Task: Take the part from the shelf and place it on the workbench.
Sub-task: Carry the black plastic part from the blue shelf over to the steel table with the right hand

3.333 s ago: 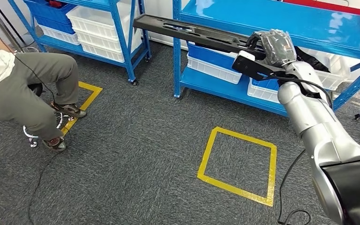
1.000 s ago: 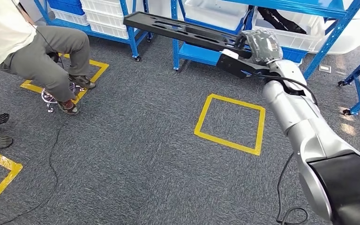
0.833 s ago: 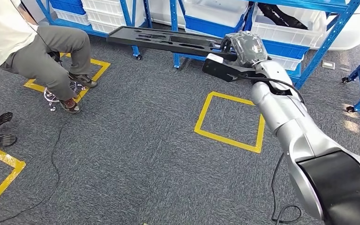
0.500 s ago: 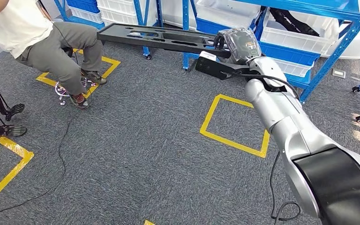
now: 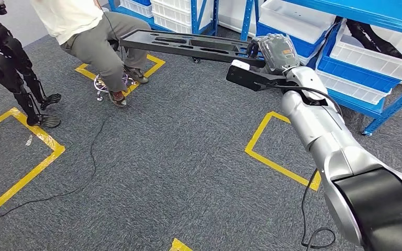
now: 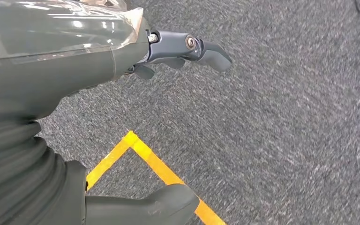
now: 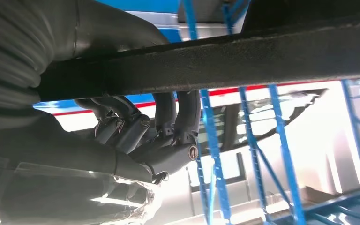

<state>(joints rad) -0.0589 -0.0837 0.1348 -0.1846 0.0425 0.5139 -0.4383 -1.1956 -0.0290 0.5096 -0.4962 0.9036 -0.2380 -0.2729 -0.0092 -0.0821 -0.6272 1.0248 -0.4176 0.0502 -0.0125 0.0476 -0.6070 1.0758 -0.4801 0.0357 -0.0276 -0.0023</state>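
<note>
1. The long black part [image 5: 188, 45] is gripped at one end by the right robot hand [image 5: 275, 52], fingers [image 7: 178, 112] curled around it.
2. It is held level above the carpet, beside the blue shelf [image 5: 392, 13].
3. The left robot hand [image 6: 122, 56] is held empty, fingers apart.

So the part [image 5: 188, 44] is plain matte black, a long slotted panel. The right hand [image 5: 277, 52] gripping it is dark grey under a clear shiny cover, on a silver arm [image 5: 319, 125]. Floor is speckled grey carpet [image 5: 162, 167] with yellow tape squares [image 5: 272, 159]. Shelf frames [image 5: 382, 112] at 1 o'clock are bright blue, holding white bins [image 5: 371, 57]. Person [image 5: 91, 39] at 11 o'clock wears a white top and grey-olive trousers
</note>
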